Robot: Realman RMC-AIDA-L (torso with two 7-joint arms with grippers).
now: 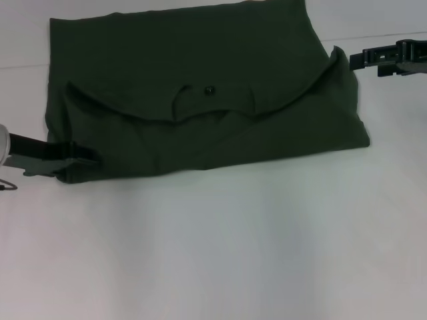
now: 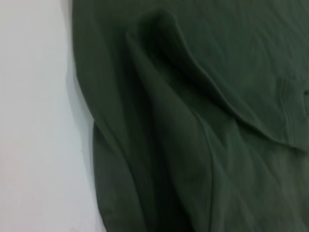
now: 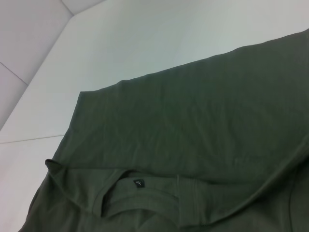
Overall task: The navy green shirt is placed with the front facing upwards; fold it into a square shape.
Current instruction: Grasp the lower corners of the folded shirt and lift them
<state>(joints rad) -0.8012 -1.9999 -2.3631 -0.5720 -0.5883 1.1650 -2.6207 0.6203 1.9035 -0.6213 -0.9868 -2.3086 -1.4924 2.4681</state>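
Folded dark olive-green cotton shirt lies across the white table's far edge, collar and small dark neck label showing. Left gripper is part open at its near-left corner. Right gripper sits beside its far-right corner; I cannot tell how its jaws stand.

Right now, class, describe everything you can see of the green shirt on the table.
The green shirt is dark olive, soft cotton-looking cloth, lying folded into a wide rectangle on the white table. Its ribbed collar and small dark neck label show on top. The left claw meets its near left corner; the right claw is at its right edge.
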